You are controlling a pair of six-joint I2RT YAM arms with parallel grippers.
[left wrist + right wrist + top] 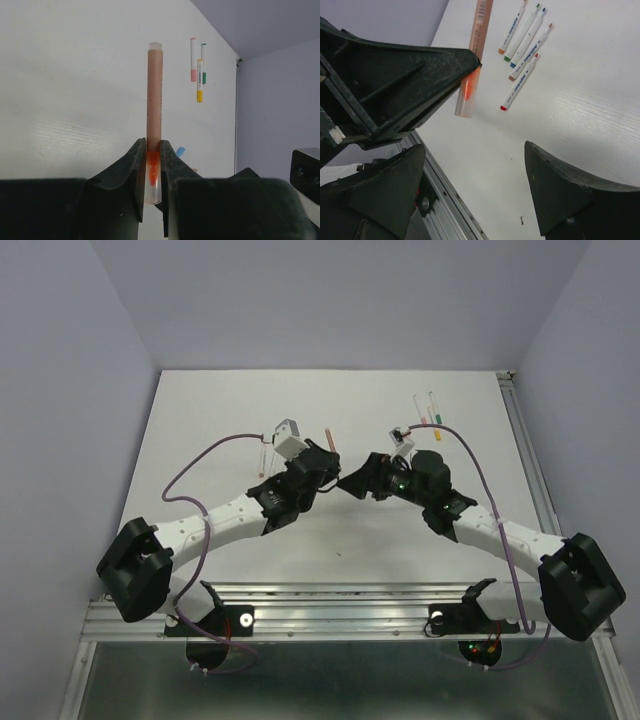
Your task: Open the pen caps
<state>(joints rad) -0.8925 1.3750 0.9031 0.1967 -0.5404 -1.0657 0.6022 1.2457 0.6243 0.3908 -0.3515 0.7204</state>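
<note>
My left gripper (153, 167) is shut on a peach-orange pen (155, 90), gripping it where the barrel meets its clear cap (153, 189). The orange tip shows through the cap. The pen points away over the table (200, 440). In the top view the left gripper (325, 465) holds this pen (328, 437) at mid-table. My right gripper (352, 483) sits just to its right, open and empty. In the right wrist view the open jaws (474, 150) are below the clear cap (465, 102) without touching it.
Several white pens with coloured ends (525, 45) lie side by side on the table. Three more pens (199, 70) lie at the far right, also seen from above (430, 408). A small blue cap (180, 150) lies on the table. The metal rail (447, 200) runs along the near edge.
</note>
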